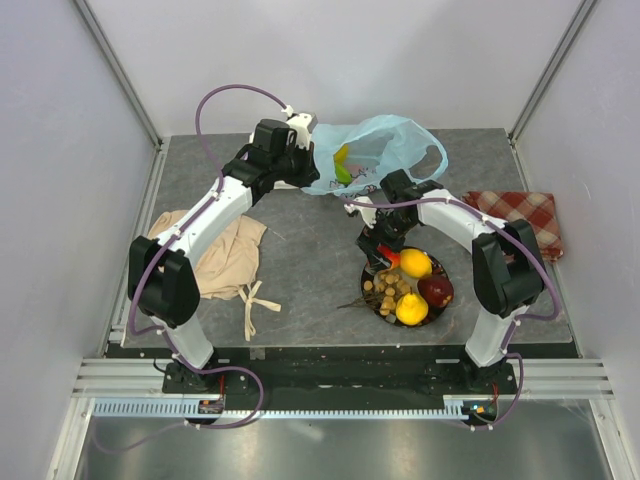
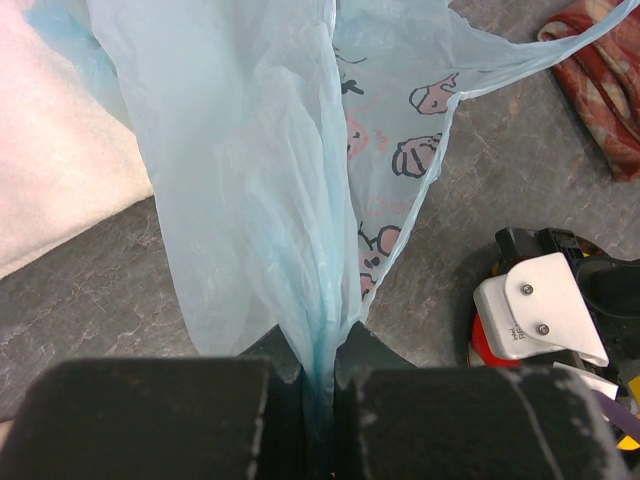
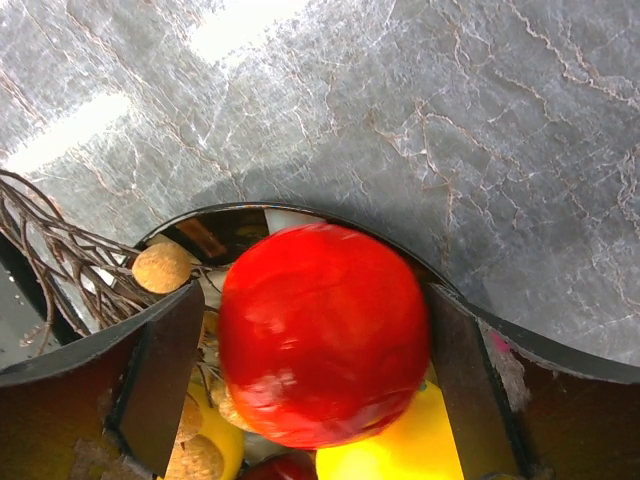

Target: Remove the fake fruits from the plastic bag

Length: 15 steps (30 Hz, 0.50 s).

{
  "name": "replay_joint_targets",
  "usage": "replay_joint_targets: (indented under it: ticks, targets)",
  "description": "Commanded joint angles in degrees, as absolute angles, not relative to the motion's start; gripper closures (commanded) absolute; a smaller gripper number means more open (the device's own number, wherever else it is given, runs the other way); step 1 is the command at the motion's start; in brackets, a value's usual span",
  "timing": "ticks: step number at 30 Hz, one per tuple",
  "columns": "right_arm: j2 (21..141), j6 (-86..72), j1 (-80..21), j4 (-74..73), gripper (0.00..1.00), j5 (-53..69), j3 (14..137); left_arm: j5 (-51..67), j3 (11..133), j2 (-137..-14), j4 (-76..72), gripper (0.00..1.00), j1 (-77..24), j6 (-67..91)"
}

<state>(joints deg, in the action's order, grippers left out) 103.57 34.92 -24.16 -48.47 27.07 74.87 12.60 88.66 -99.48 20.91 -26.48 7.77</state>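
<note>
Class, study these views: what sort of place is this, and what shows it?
Likely a robot test cell, not a home. A left arm and right arm stand bolted by the table, white walls on metal framing box it in, and the fake fruits are glossy props.

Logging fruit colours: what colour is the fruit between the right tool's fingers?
Bright red; the fruit shows best in the right wrist view.

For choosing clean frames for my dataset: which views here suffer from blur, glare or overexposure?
Right wrist: the red fruit is smeared by blur, and bright glare patches lie on the table. Left wrist: the white cloth is blown out with a pink cast, while the plastic bag is sharp. Top external: evenly lit, sharp, only soft shadows.
</note>
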Motion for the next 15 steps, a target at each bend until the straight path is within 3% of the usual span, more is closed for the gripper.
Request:
replay_joint_targets:
  ticks: [1,11,15]
  targets:
    - [102.7,32.7,-24.3,-47.6,0.02,27.2,76.9,13.2,88.7,-96.9,19.1,0.98,-26.5,5.6]
    - [97.5,31.0,-24.3,-55.0,0.02,30.9,88.8,14.2,89.3,-97.6,19.0,0.98,-26.5,6.6]
    - [97.3,22.2,-23.5,-48.6,0.02,31.8,91.7,14.9,89.5,-97.5,19.1,0.98,-26.5,7.5]
